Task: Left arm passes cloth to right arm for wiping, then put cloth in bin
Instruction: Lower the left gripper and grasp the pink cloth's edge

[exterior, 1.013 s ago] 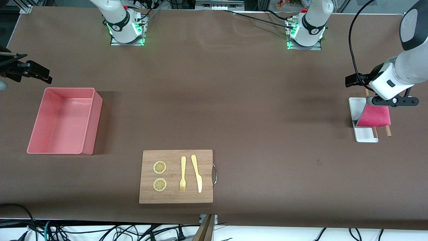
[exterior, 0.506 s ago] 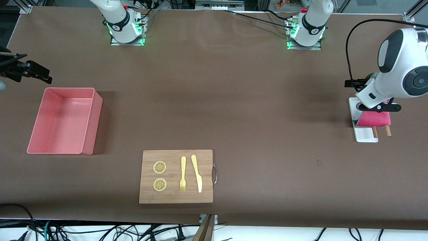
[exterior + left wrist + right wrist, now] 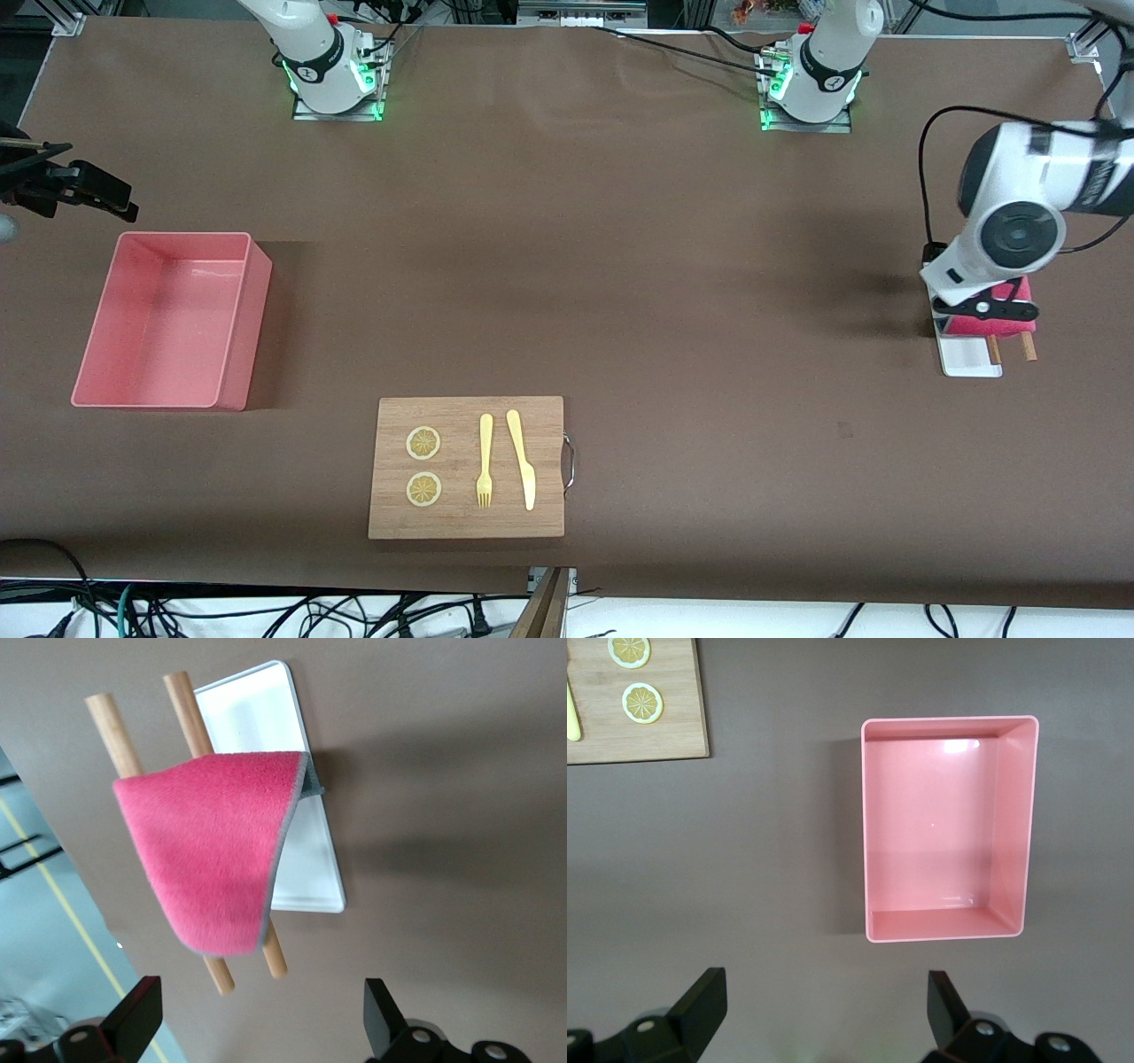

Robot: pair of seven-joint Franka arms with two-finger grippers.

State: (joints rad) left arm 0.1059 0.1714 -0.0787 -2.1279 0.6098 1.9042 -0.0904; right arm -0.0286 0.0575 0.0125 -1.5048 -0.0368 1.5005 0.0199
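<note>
The magenta-red cloth [image 3: 213,850] with grey edging hangs folded over two wooden dowels [image 3: 106,722] above a small white tray [image 3: 257,718], at the left arm's end of the table. My left gripper [image 3: 261,1019] hovers over it, open and empty. In the front view the left arm's wrist [image 3: 1010,235] covers most of the cloth [image 3: 1005,321]. The pink bin [image 3: 168,319] stands empty at the right arm's end. My right gripper [image 3: 824,1005] waits open and empty in the air beside the bin [image 3: 943,824], over bare table.
A wooden cutting board [image 3: 461,523] with a metal handle lies near the front edge. On it are two lemon slices [image 3: 423,443], a yellow fork [image 3: 485,461] and a yellow knife [image 3: 523,461]. Brown table mat spreads between the board, the bin and the tray.
The left arm's wrist has swung down and turned over the cloth, covering more of it in the front view. The right arm has not moved. Both grippers stay open.
</note>
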